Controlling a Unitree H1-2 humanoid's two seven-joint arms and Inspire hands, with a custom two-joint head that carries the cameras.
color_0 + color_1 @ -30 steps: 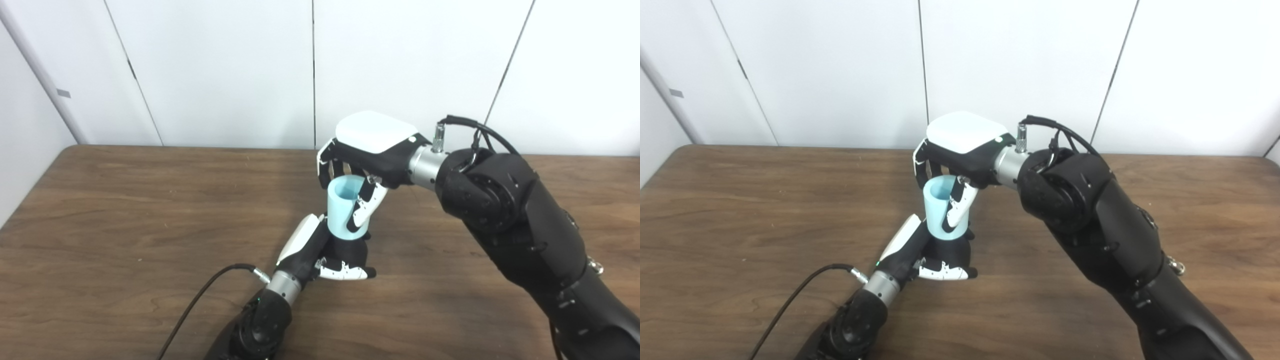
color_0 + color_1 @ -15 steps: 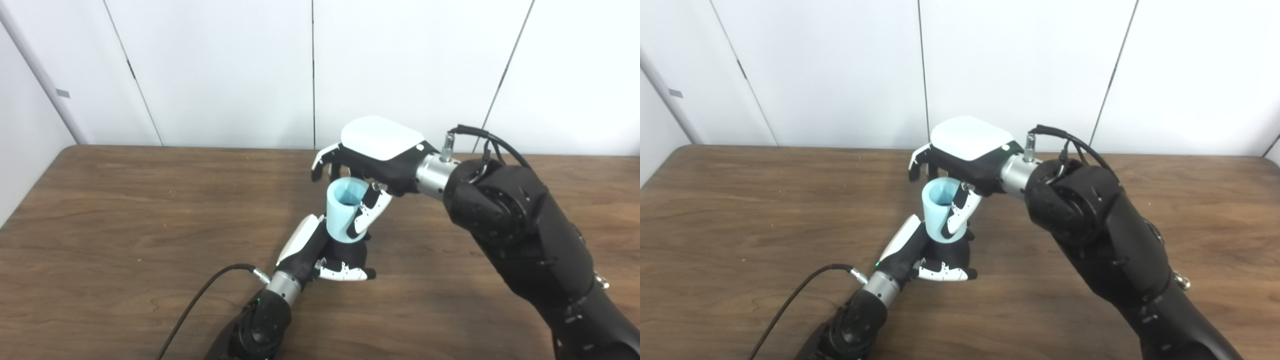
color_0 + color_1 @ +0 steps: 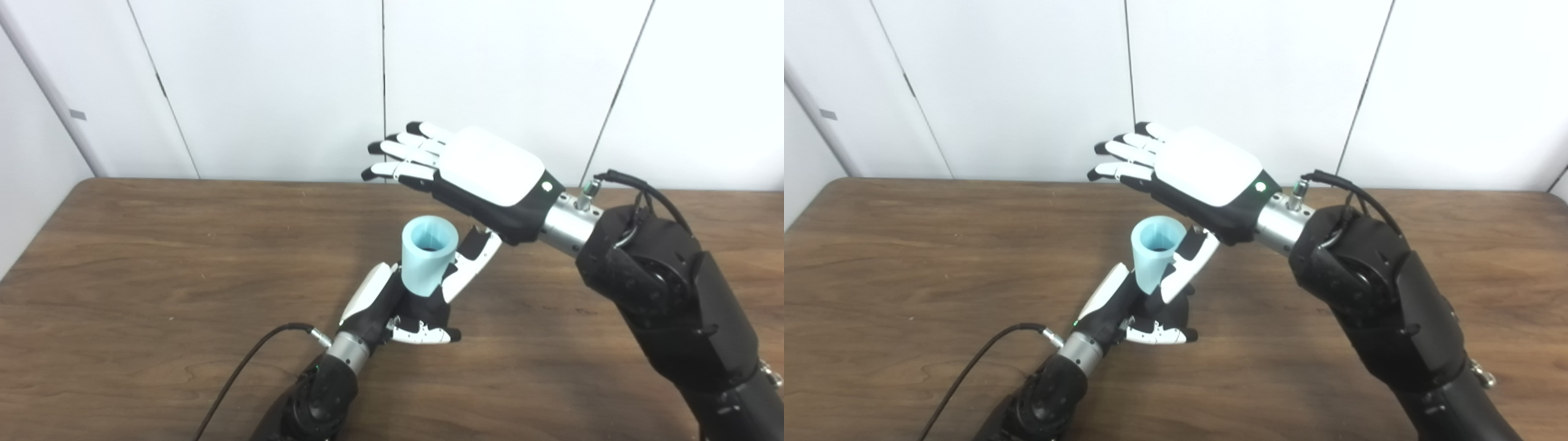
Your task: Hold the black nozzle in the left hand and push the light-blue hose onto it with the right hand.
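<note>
The light-blue hose, a short wide tube, stands upright out of my left hand, its open end facing up. My left hand is shut around the base of the assembly; the black nozzle is hidden inside its fingers and the hose. My right hand hovers above and behind the hose, open, fingers stretched flat toward the left. Its thumb hangs down just right of the hose, close to it.
The brown wooden table runs to a white panelled wall at the back. A black cable trails from my left wrist toward the front edge. My right forearm crosses the right side of the table.
My right hand has let go of the hose, spread its fingers flat and lifted up and back to the right. The hose stays upright in the left hand.
</note>
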